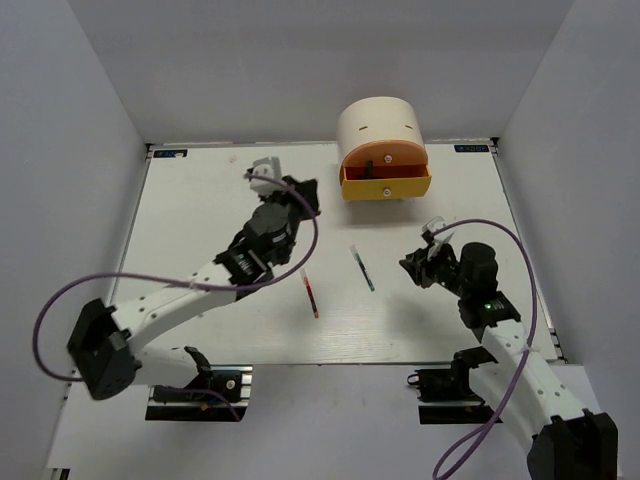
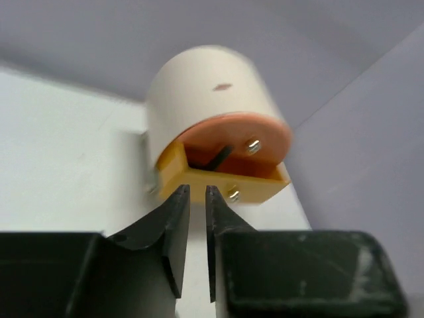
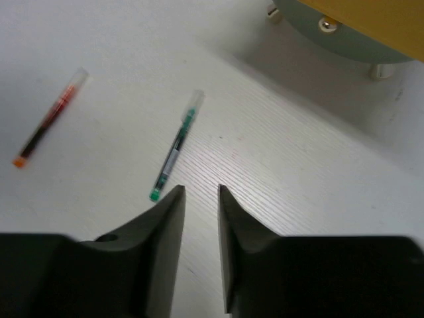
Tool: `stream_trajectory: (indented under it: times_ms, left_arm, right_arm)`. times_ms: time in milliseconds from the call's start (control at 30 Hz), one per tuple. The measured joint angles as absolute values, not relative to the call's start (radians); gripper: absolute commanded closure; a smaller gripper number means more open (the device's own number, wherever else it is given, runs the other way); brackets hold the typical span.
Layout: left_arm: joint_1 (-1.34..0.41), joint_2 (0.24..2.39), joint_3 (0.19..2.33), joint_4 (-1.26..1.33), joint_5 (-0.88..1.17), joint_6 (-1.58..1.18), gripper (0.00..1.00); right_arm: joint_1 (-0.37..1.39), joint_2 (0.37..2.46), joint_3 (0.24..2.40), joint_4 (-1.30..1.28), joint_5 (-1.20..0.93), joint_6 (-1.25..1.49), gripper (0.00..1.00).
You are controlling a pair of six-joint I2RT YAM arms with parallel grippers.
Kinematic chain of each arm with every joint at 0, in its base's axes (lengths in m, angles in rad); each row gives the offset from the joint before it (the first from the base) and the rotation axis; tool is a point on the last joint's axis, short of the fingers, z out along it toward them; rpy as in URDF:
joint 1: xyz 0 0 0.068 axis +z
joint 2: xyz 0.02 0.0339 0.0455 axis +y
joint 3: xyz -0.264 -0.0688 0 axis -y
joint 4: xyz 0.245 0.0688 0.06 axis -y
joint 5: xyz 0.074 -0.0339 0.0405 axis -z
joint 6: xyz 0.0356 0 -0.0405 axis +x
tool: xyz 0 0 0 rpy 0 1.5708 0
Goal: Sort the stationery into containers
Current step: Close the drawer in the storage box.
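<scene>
Centrally: red pen [image 1: 310, 293], green pen [image 1: 362, 268].

1. Lit the top view brightly and evenly from overhead; washed the white table [image 1: 200, 330] nearly to glare; threw soft, short shadows beside the left arm [image 1: 170, 305] and under the desk unit [image 1: 380, 125].
2. Left the surrounding walls [image 1: 60, 150] greyer and dimmer.
3. Blurred the whole left wrist view; smeared the desk unit's outline; caught small glints on its knobs [image 2: 254, 147]; rendered the left gripper's fingers [image 2: 171, 245] as dark, near-featureless shapes.
4. Kept the right wrist view sharper; showed table grain crisply mid-frame; softened the red pen [image 3: 48, 126] at the left.
</scene>
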State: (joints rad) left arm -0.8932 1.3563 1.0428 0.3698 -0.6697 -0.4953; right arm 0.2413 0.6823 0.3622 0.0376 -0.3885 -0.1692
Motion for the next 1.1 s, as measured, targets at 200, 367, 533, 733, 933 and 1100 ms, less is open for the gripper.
stream_trajectory:
  times_ms: [200,367,533,733,933,1100]
  left_arm:
    - [-0.884,1.045,0.708,0.135,-0.621,-0.685,1.00]
    - [-0.885,0.815,0.515,-0.018,-0.527,-0.813,0.69]
    - [-0.885,0.657,0.459,-0.145,-0.476,-0.929,0.63]
    - [-0.885,0.572,0.430,-0.245,-0.436,-1.008,0.62]
    - [-0.885,0.564,0.414,-0.288,-0.417,-1.034,0.58]
    - [-0.885,0.596,0.414,-0.286,-0.403,-1.040,0.55]
  right_arm:
    - [0.241,0.889,0.493,0.135,-0.478,-0.161,1.00]
    - [0.241,1.155,0.760,0.231,-0.597,-0.150,1.00]
    - [0.242,1.372,0.997,0.323,-0.678,-0.092,1.00]
    - [0.244,1.575,1.191,0.345,-0.722,-0.016,1.00]
    - [0.256,1.655,1.265,0.334,-0.707,-0.001,1.00]
    - [0.276,1.659,1.276,0.304,-0.651,-0.011,1.00]
